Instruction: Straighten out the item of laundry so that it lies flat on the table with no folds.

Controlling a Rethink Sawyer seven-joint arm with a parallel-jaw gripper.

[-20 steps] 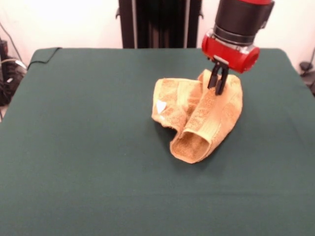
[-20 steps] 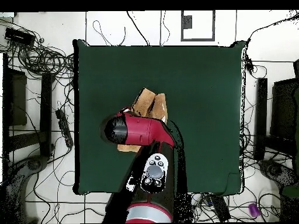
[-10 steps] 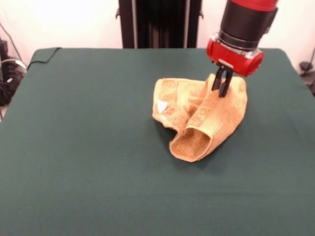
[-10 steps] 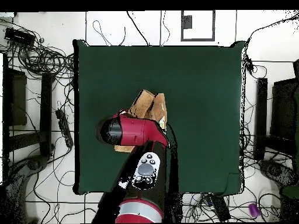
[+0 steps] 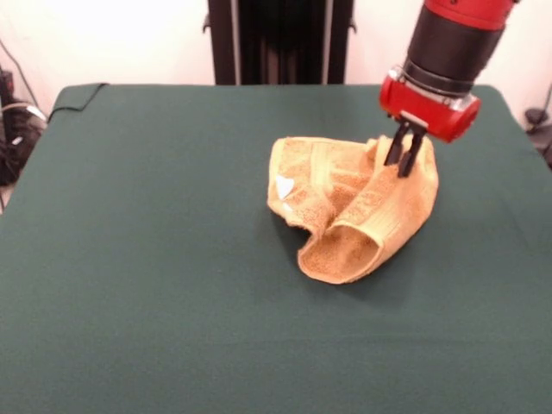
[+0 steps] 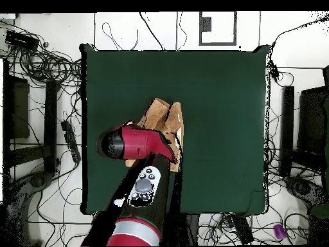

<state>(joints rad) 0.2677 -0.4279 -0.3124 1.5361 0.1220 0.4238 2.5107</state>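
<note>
One corner pulled farther right | gripper pinches towel | fold opening, table not yet reached flat

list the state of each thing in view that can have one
orange-tan terry towel: crumpled, folded over itself, rolled fold open toward the front, not flat
small white label: showing at the towel's edge
black gripper: shut on the towel's far corner
dark green cloth-covered table: bearing only the towel

Bright, even light from above; back wall blown out white. Soft shadow under towel on table. Front view slightly soft, no glare.
</note>
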